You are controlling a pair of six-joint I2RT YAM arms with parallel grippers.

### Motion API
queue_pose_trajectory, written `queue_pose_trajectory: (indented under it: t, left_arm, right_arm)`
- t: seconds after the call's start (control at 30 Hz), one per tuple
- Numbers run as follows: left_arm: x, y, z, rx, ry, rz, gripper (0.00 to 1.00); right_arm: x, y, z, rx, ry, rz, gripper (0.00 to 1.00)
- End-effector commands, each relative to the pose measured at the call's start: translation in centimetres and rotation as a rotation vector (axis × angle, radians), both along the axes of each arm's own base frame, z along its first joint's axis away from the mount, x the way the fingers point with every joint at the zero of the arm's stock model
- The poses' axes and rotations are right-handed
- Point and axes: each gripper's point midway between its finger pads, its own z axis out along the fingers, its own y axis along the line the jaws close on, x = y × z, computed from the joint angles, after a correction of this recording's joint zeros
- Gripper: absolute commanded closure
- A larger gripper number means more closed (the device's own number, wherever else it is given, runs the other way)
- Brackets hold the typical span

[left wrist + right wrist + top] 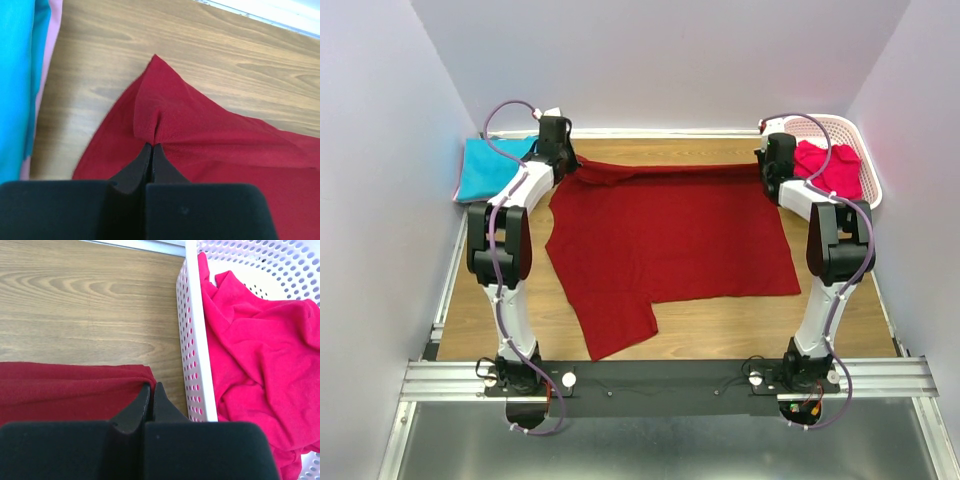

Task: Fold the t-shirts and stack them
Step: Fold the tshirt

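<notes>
Gripping dark red tee at both far corners

Finding 1: the dark red t-shirt (670,235) lies spread flat on the wooden table (740,325), between the two arms. One sleeve points toward the near edge.

Finding 2: the left gripper (152,146) has its jaws pressed together on the shirt's far-left corner. The cloth puckers into a small ridge at the fingertips.

Finding 3: the right gripper (151,385) has its jaws closed on the shirt's far-right corner, where the edge is doubled over. It sits just beside the white latticed basket (191,340).

Finding 4: the shirt's far edge runs nearly straight between the two grips.

Finding 5: the turquoise t-shirt (488,168) lies at the table's far-left corner, apart from the red one.

Finding 6: the pinkish-red t-shirt (260,355) sits crumpled inside the basket at the far right.
</notes>
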Motion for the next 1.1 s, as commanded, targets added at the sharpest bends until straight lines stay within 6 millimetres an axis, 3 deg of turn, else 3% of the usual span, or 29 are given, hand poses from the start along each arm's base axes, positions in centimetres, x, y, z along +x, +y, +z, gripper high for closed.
queue_pose_trajectory:
  t: [0.0,0.2,0.6,0.83,0.9,1.07]
  left_arm:
    - [-2.3,-0.1,2.9,-0.129,0.004,0.070,1.00]
    - [-5.2,-0.4,4.0,-0.206,0.020,0.107,1.00]
    - [-9.8,-1.6,5.0,-0.407,0.014,0.186,1.00]
    - [-13.0,-2.0,3.6,-0.490,0.061,0.233,1.00]
    - [-13.4,-2.1,4.0,-0.504,0.045,0.231,1.00]
    - [-14.9,-2.4,1.6,-0.540,0.086,0.248,1.00]
  right_arm:
    - [0.7,-1.5,1.9,-0.021,-0.054,-0.054,0.99]
    - [0.4,-1.5,3.4,-0.022,-0.074,-0.053,0.99]
    - [-1.5,-1.9,2.9,-0.011,-0.051,-0.089,0.98]
    - [-2.6,-2.0,1.6,-0.001,-0.018,-0.100,0.98]
    - [-3.1,-1.9,1.3,0.009,-0.010,-0.102,0.98]
    - [-4.1,-2.2,-0.4,0.017,0.026,-0.127,0.96]
